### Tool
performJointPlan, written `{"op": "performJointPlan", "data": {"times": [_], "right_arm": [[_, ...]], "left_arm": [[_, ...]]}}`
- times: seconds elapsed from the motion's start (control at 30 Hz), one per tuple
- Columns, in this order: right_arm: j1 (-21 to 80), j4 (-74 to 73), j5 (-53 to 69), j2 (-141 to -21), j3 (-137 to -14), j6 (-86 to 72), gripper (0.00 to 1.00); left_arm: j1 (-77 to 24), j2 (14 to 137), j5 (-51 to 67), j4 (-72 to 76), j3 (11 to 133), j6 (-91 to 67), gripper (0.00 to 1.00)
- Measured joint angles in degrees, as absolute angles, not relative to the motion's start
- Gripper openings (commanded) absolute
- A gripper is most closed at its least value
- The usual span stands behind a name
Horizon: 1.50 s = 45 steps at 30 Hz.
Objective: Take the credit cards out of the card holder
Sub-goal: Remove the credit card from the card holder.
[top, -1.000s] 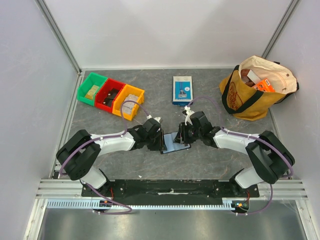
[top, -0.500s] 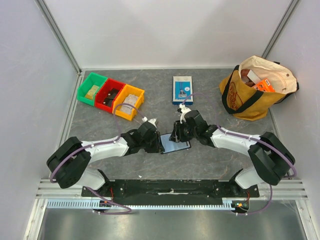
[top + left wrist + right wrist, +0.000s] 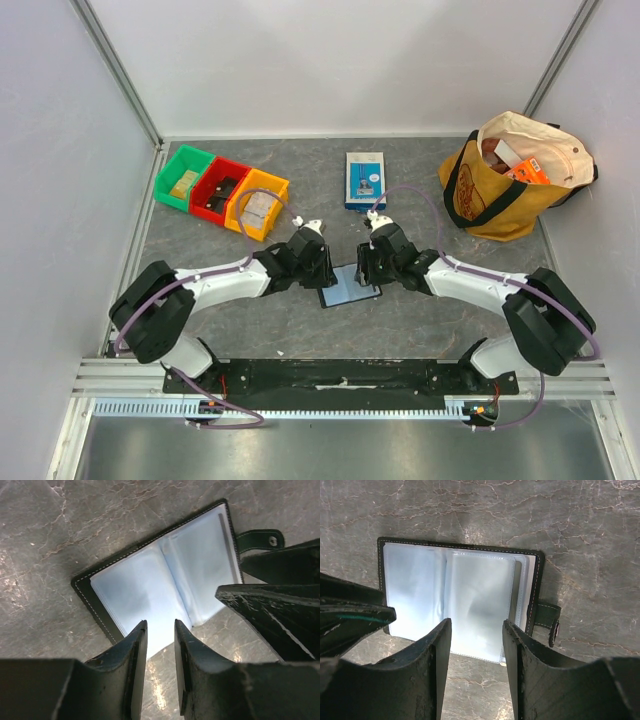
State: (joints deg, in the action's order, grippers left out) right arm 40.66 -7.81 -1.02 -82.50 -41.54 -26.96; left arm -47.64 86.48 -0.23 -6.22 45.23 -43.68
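Grey table (image 3: pixel 200 310), open card holder (image 3: pixel 348 288), arms (image 3: pixel 230 283) stretched inward over it, left fingers (image 3: pixel 131 652) narrowly apart, right fingers (image 3: pixel 437 652) wider.

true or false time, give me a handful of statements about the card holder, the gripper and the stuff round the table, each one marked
1. The card holder lies open on the table. True.
2. The right gripper is shut on a card. False: its jaws stand apart with nothing between them.
3. The holder's strap is snapped closed. False: it lies loose beside the open holder.
4. The yellow bag sits at the table's far right. True.
5. The three bins are all red. False: one is green, one red, one yellow.
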Motion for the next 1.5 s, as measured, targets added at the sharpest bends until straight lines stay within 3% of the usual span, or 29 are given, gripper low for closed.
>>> {"op": "performJointPlan", "data": {"times": [0.3, 0.47, 1.1, 1.5], "right_arm": [[40.6, -8.1, -1.1, -84.9, -41.5, -26.8, 0.51], [40.6, -7.4, -0.8, -85.4, -41.5, -26.7, 0.45], [40.2, 2.5, 11.3, -88.9, -40.2, -29.6, 0.38], [40.7, 6.9, 19.9, -88.9, -39.9, -31.5, 0.37]], "left_arm": [[-47.6, 91.2, -1.4, -8.8, 46.0, -42.3, 0.33], [-47.6, 91.3, -1.1, -8.7, 46.0, -42.3, 0.31], [-47.5, 91.4, 4.6, -1.4, 42.6, -43.7, 0.28], [-47.5, 82.2, 2.6, -1.7, 35.5, -46.5, 0.29]]}}
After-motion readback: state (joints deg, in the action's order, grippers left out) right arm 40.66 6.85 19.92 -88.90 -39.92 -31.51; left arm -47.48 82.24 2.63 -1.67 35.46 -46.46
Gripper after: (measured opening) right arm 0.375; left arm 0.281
